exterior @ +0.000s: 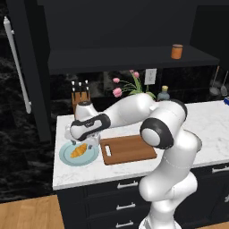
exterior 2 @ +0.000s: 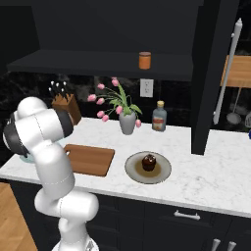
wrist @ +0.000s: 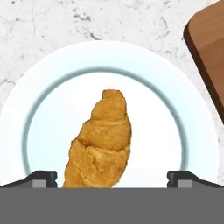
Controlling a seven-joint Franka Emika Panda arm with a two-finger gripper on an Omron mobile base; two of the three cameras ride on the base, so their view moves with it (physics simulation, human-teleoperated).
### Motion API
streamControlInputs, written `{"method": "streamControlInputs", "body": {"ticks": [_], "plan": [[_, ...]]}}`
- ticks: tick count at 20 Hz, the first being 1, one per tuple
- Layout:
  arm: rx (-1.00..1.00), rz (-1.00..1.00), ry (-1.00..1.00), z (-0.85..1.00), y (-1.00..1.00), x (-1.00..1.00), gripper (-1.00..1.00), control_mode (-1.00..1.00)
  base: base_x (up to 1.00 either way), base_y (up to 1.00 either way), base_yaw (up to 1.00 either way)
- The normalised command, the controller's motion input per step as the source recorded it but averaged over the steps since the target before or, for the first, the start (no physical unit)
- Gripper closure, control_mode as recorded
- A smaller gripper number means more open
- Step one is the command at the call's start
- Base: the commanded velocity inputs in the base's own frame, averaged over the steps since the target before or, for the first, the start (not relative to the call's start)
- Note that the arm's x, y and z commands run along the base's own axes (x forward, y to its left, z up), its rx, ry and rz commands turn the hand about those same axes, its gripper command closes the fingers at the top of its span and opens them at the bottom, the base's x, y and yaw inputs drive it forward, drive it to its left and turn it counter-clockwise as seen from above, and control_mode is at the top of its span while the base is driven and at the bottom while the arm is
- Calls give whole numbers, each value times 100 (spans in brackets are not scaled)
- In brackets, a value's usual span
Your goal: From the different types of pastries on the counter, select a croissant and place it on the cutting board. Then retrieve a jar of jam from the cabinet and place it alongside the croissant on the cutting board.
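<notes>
1 croissant (exterior: 79, 150), 1 choc pastry (exterior 2: 149, 162), 2 plates (exterior: 67, 157) (exterior 2: 164, 175), 1 cutting board (exterior: 129, 149), 1 jam jar (exterior: 177, 51).

Setting: domestic kitchen, rendered. White marble-look bench (exterior: 210, 123) over dark navy drawers (exterior: 120, 197) with silver handles; wood floor at the lower left corner of the left base view. Black wall cabinet (exterior: 120, 58) with a protruding ledge carrying an orange jar (exterior: 177, 51). Along the bench's back edge: knife block (exterior: 80, 96), vase of pink tulips (exterior 2: 126, 120), bottle (exterior 2: 159, 116), wall outlet (exterior 2: 146, 87). Near the front edge: wooden cutting board (exterior: 129, 150), croissant (exterior: 79, 150) on a light-blue plate (exterior: 67, 156), dark round pastry (exterior 2: 149, 162) on another plate (exterior 2: 135, 171). Utensils (exterior: 217, 82) hang at the far right.
</notes>
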Motion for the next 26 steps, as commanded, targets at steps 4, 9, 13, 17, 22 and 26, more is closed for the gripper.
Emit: {"method": "streamControlInputs", "body": {"ticks": [4, 9, 13, 17, 22, 26], "plan": [[0, 0, 0, -10, 1, 0, -100, -100, 0, 0, 0], [0, -1, 0, -17, 0, 0, -100, -100, 0, 0, 0], [0, -1, 0, -11, 0, 0, -100, -100, 0, 0, 0], [0, -2, 0, -15, 0, 1, -100, -100, 0, 0, 0], [-1, -2, 0, -12, 0, 4, -100, -100, 0, 0, 0], [-2, -3, 0, -1, 2, 12, -100, -100, 0, 0, 0]]}}
